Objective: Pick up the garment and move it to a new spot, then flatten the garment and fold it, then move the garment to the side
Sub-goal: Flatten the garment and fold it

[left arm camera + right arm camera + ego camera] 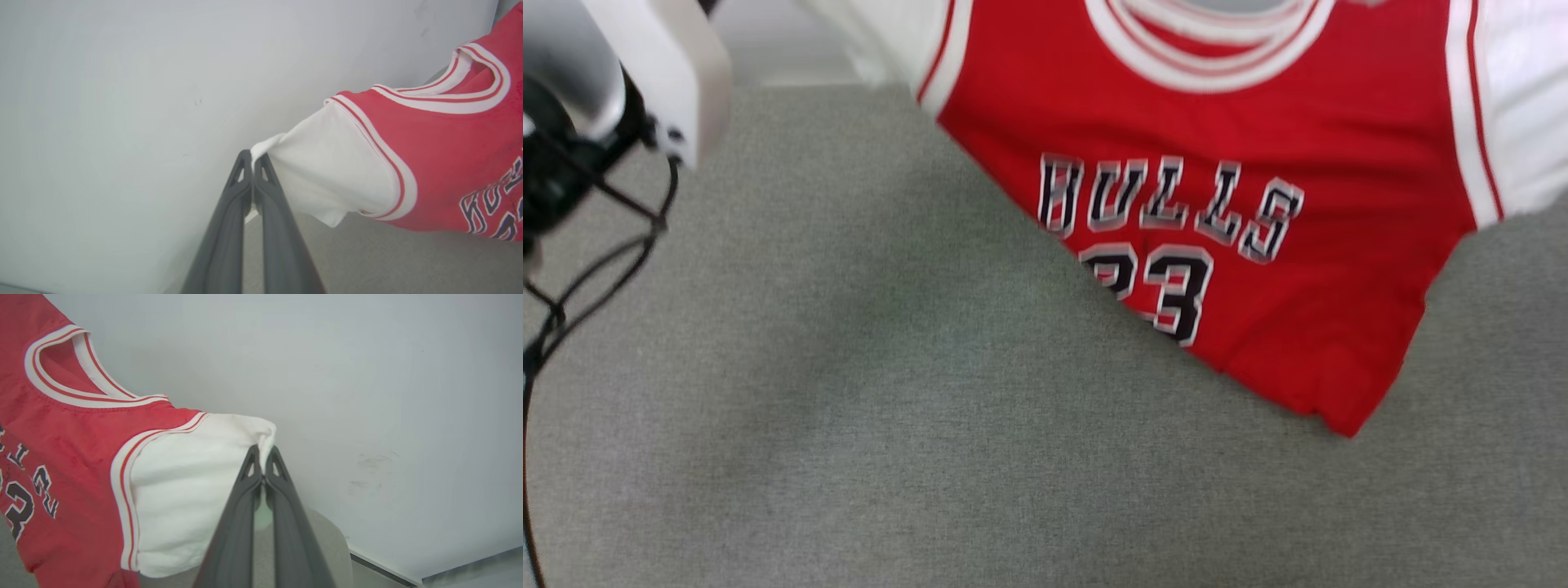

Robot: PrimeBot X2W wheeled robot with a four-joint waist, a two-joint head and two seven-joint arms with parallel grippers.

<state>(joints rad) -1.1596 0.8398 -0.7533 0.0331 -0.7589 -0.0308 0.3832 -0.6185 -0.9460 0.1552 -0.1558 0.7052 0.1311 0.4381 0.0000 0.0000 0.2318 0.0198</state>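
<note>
Pinching a sleeve each, both jaws flank the garment.

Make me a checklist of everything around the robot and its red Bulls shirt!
Surface: grey woven tabletop.
Job's things: red BULLS 23 jersey, stretched between the grippers, with its hem slanting over the tabletop.
Clutter: nothing seen.
Grippers: left gripper shut on one white sleeve; right gripper shut on the other sleeve.
Cables: black cables looping beside the pale forearm.
Surroundings: plain pale wall with faint scuffs.
</note>
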